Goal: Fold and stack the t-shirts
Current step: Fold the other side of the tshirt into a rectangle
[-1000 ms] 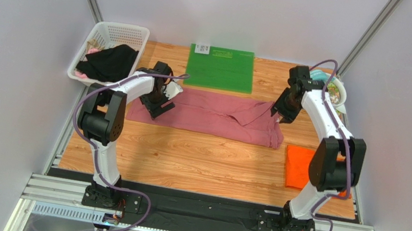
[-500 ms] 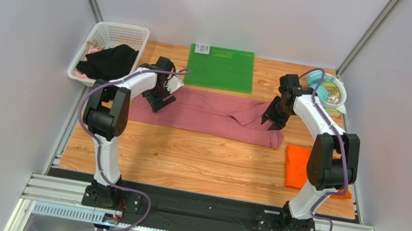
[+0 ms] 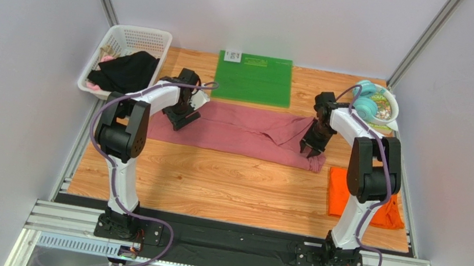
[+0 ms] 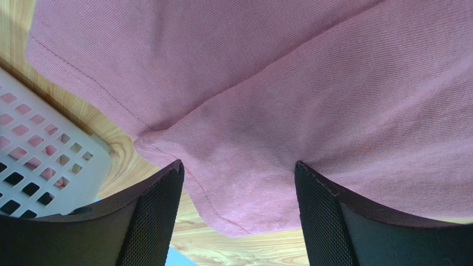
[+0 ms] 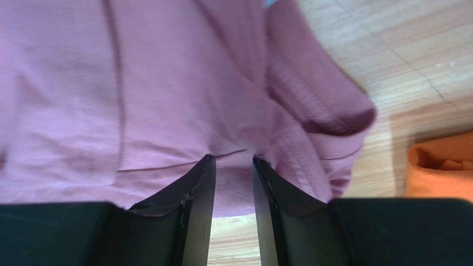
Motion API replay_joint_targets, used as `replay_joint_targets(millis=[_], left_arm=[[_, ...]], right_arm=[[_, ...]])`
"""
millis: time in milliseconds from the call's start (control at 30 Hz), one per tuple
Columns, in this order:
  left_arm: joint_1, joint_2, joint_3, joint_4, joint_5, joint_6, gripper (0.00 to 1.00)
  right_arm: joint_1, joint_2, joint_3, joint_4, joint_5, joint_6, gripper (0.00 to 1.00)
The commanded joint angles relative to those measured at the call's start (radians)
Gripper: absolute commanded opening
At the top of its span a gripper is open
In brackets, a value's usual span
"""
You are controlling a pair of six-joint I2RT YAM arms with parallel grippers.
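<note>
The right gripper (image 5: 234,166) is at the pink shirt (image 5: 166,83) with partly open fingers (image 5: 194,188) (wood table (image 5: 399,55) beyond), with the orange shirt (image 5: 441,166) at the right edge.

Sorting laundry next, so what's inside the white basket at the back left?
The white basket holds a crumpled black garment, with a bit of pink cloth showing at its near corner. Whatever lies beneath the black garment is covered.

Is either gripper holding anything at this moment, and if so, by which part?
The right gripper holds nothing; it is partly open at the pink t-shirt's near right edge. The left gripper is open over its left corner.
</note>
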Motion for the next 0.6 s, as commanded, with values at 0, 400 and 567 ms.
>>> replay_joint_targets(millis=[0,400,567], left_arm=[[0.002,-0.009,-0.088,-0.044,-0.023,0.016,0.77],[-0.042,-0.176,-0.286,-0.070,0.042,0.074,0.73],[-0.045,-0.211,-0.290,-0.070,0.063,0.059,0.73]], right_arm=[[-0.036,-0.061,-0.065,-0.021,0.074,-0.011,0.35],[-0.074,-0.191,-0.170,-0.060,0.103,-0.028,0.35],[-0.071,-0.300,-0.194,-0.072,0.114,-0.026,0.35]])
